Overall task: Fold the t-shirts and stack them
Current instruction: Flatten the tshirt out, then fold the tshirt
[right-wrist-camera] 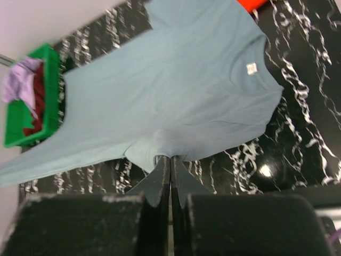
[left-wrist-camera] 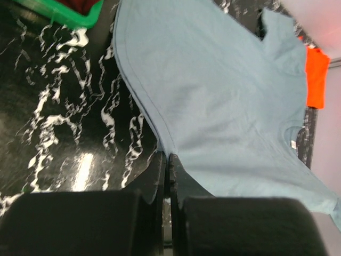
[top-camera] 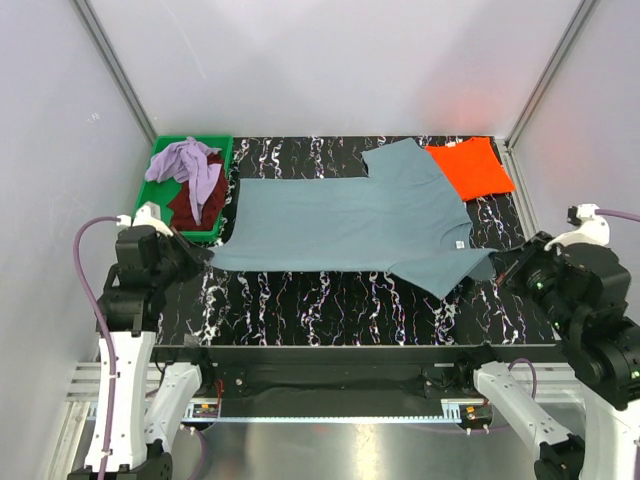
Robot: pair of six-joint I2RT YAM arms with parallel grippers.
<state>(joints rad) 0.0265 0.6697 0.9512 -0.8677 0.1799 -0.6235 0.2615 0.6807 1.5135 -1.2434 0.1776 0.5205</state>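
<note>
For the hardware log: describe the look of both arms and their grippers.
The left arm and right arm each have glossy black upper joints on white lower links, a white wrist camera housing and a thin purple cable. The left gripper and right gripper each have two matte black, flat fingers tapering to narrow tips.
</note>
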